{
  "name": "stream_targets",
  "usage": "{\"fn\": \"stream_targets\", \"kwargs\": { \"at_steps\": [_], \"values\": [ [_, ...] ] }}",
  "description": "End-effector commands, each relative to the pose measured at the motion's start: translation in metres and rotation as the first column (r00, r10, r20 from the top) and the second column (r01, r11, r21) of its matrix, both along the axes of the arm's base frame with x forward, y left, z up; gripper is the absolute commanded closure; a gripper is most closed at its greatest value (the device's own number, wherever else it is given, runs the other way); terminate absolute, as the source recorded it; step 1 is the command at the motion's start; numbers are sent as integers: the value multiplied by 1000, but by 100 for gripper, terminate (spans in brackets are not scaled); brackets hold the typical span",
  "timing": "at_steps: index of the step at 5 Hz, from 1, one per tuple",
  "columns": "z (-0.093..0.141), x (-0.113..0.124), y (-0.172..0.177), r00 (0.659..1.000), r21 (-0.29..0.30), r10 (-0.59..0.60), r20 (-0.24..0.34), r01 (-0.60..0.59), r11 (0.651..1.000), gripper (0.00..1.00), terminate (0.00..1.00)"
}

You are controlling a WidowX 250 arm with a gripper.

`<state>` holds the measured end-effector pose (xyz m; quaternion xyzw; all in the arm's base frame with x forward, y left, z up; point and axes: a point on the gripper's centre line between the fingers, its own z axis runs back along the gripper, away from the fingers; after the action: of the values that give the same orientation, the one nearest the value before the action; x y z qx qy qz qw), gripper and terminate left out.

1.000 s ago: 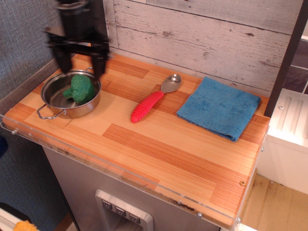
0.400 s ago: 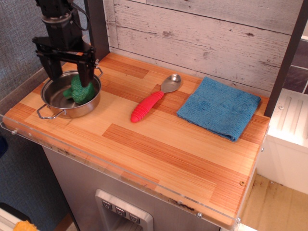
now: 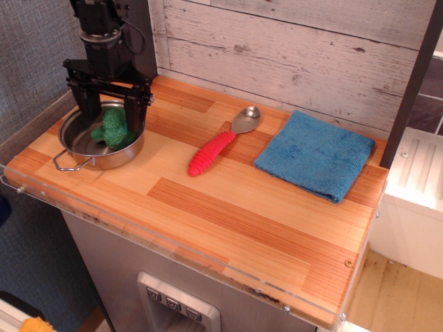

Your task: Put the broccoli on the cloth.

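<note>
The green broccoli (image 3: 114,128) lies inside a steel pot (image 3: 80,145) at the left end of the wooden counter. My black gripper (image 3: 113,116) hangs over the pot, open, with one finger on each side of the broccoli; its fingers (image 3: 136,114) reach down to about the pot's rim. I cannot tell whether they touch the broccoli. The blue cloth (image 3: 315,155) lies flat at the right end of the counter, far from the gripper, with nothing on it.
A spoon with a red ribbed handle (image 3: 212,153) and a metal bowl (image 3: 246,120) lies between pot and cloth. A whitewashed plank wall (image 3: 291,48) runs behind the counter. A dark post (image 3: 408,90) stands at the right edge.
My gripper has come down over the pot and shifted slightly right, so that its open fingers now straddle the broccoli. The broccoli, spoon and cloth have not moved.
</note>
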<state>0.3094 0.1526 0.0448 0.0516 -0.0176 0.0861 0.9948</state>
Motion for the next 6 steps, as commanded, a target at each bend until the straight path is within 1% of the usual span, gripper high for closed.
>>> {"fn": "stream_targets", "kwargs": {
  "at_steps": [1, 2, 3, 4, 5, 6],
  "values": [
    [-4, 7, 8, 1000, 27, 10, -14, -9, 1000, 0, 0],
    [-11, 6, 12, 999, 22, 22, -34, -21, 1000, 0, 0],
    [-7, 5, 11, 1000, 18, 18, -19, -18, 1000, 100, 0],
    [10, 7, 5, 1000, 30, 4, 21, -5, 1000, 100, 0],
    [40, 7, -2, 996, 37, 5, 85, -8, 999, 100, 0],
    [68, 6, -10, 989, 69, 1, 149, -11, 998, 100, 0]
  ]
}}
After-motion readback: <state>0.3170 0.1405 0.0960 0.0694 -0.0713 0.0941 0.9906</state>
